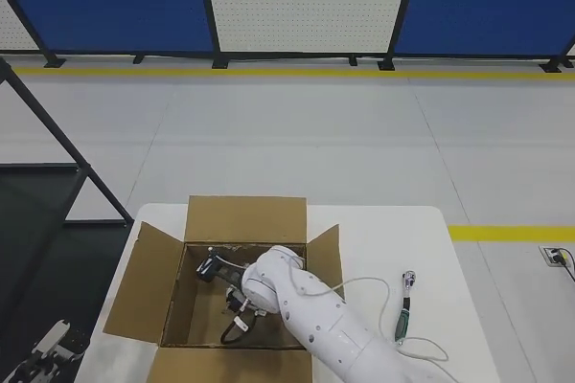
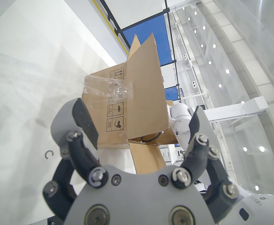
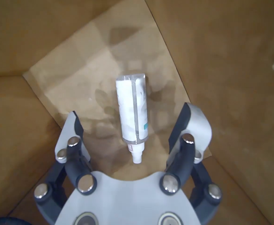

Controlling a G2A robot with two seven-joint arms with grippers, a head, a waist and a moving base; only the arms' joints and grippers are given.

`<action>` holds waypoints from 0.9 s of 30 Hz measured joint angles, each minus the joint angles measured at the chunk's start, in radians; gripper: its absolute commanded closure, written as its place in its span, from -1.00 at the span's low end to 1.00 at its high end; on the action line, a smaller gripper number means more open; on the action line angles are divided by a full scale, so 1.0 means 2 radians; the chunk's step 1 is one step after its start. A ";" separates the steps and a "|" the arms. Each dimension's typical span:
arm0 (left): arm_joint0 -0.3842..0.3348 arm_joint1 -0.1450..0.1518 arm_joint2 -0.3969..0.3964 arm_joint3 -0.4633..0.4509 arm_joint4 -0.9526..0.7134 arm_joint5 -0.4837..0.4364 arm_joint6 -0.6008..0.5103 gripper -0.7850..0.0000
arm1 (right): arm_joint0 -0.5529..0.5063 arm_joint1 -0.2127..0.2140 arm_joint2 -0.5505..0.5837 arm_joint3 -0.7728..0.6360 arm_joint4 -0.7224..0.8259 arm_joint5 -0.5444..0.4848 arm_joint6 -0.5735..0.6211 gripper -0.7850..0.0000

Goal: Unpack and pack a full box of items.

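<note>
Sitting low and central in the top view on the white surface (image 1: 402, 239), the open box (image 1: 246, 219) is enclosing the right hand (image 3: 130, 111), whose fingers are standing apart, empty. The left hand (image 2: 139, 108) is gaping outside the box. Between the right fingers, touching neither, the white tube (image 3: 132, 99) is lying flat on the box floor, lengthwise, its cap pointing toward the palm.

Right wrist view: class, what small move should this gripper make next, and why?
Probably lift the right gripper out of the box and leave the tube. Its open fingers stand either side of the tube, which lies loose on the floor of the box, and they seem to be above it, not touching.
</note>
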 measured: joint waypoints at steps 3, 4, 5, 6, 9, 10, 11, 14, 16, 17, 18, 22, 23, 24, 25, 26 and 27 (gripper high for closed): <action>0.000 0.000 0.000 0.000 0.000 0.000 0.000 -1.00 | -0.014 0.010 0.012 -0.050 -0.012 0.005 0.006 -1.00; 0.000 0.000 0.000 0.000 0.000 0.000 0.000 -1.00 | -0.023 0.015 0.018 -0.077 -0.022 0.012 0.012 -1.00; 0.000 0.000 0.000 0.000 0.000 0.000 0.000 -1.00 | -0.031 0.020 0.023 -0.101 -0.030 0.016 0.017 -1.00; 0.000 0.000 0.000 0.000 0.000 0.000 0.000 -1.00 | -0.040 0.025 0.030 -0.126 -0.040 0.021 0.023 -1.00; 0.000 0.000 0.000 0.000 0.000 0.000 0.000 -1.00 | -0.079 0.044 0.055 -0.229 -0.077 0.029 0.052 -1.00; 0.000 0.000 0.000 0.000 0.000 0.000 0.000 -1.00 | -0.097 0.052 0.067 -0.276 -0.096 0.030 0.065 -1.00; 0.000 0.000 0.000 0.000 0.000 0.000 0.000 -1.00 | -0.111 0.058 0.075 -0.312 -0.110 0.029 0.075 -1.00; 0.000 0.000 0.000 0.000 0.000 0.000 0.000 -1.00 | -0.158 0.074 0.100 -0.430 -0.159 0.024 0.103 -1.00; 0.000 0.000 0.000 0.000 0.000 0.000 0.000 -1.00 | -0.187 0.082 0.116 -0.506 -0.192 0.019 0.114 -1.00; 0.000 0.000 0.000 0.000 0.000 0.000 0.000 -1.00 | -0.198 0.085 0.123 -0.535 -0.205 0.018 0.117 -1.00; 0.000 0.000 0.000 0.000 0.000 0.000 0.000 -1.00 | -0.209 0.088 0.130 -0.563 -0.217 0.017 0.120 -1.00; 0.000 0.000 0.000 0.000 0.000 0.000 0.000 -1.00 | -0.247 0.097 0.161 -0.668 -0.267 0.017 0.140 -1.00; 0.000 0.000 0.000 0.000 0.000 0.000 0.000 -1.00 | -0.254 0.099 0.169 -0.688 -0.275 0.018 0.144 -1.00; 0.000 0.000 0.000 0.000 0.000 0.000 0.000 -1.00 | -0.261 0.100 0.177 -0.707 -0.283 0.019 0.148 -1.00; 0.000 0.000 0.000 0.000 0.000 0.000 0.000 -1.00 | -0.271 0.102 0.188 -0.731 -0.291 0.019 0.153 -1.00; 0.000 0.000 0.000 0.000 0.000 0.000 0.000 -1.00 | -0.279 0.103 0.197 -0.748 -0.297 0.019 0.157 -1.00; 0.000 0.000 0.000 0.000 0.000 0.000 0.000 -1.00 | -0.287 0.105 0.207 -0.764 -0.302 0.019 0.161 -1.00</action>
